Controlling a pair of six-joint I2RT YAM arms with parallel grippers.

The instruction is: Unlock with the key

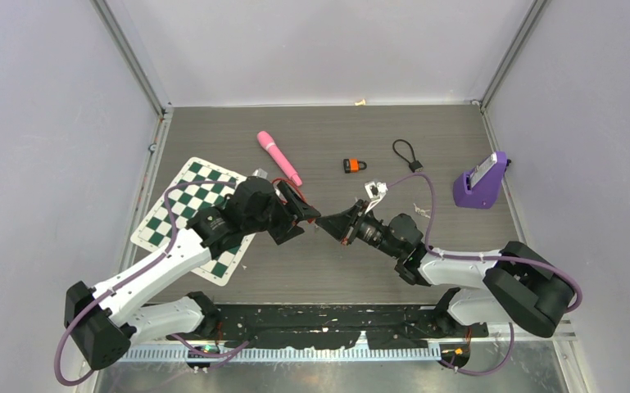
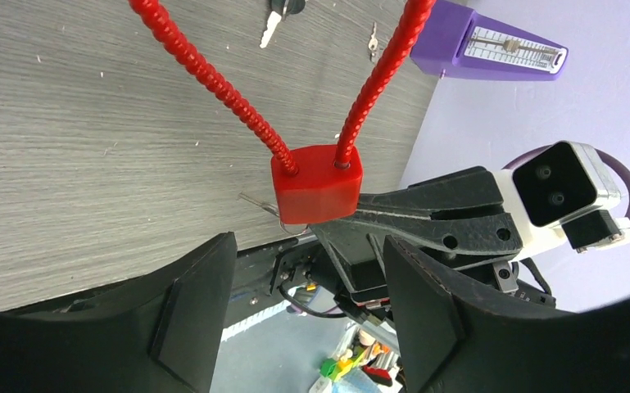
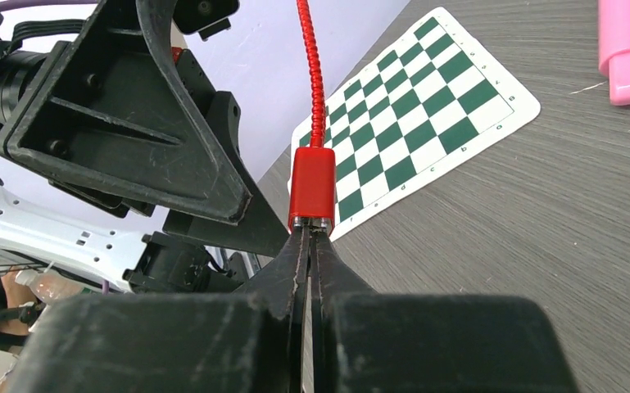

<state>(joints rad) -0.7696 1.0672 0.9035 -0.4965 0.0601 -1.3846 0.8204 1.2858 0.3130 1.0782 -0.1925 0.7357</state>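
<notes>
Nearest: right end effector [image 3: 309, 246] pressed together on the key [image 3: 311, 223] at the base of the red lock [image 3: 311, 184], between the arms over the table [image 1: 336, 270]. Left end effector [image 2: 309, 241] spread, flanking the lock, not gripping. Risk: unbraced lock spinning with the key, or slipping free.

Gray wood-grain table [image 1: 328, 131]. Green/white chess mat [image 1: 192, 214] lies flat on L side, turned at an angle, partly covered. Pink cylinder [image 1: 278, 157] lies diagonally just beside mat's far R corner. Small orange/blk padlock [image 1: 355, 165] sits mid-table toward the back, black cord loop [image 1: 407, 153] near it on the R. Purple metronome [image 1: 482, 182] stands by R edge, apart from the rest.
</notes>
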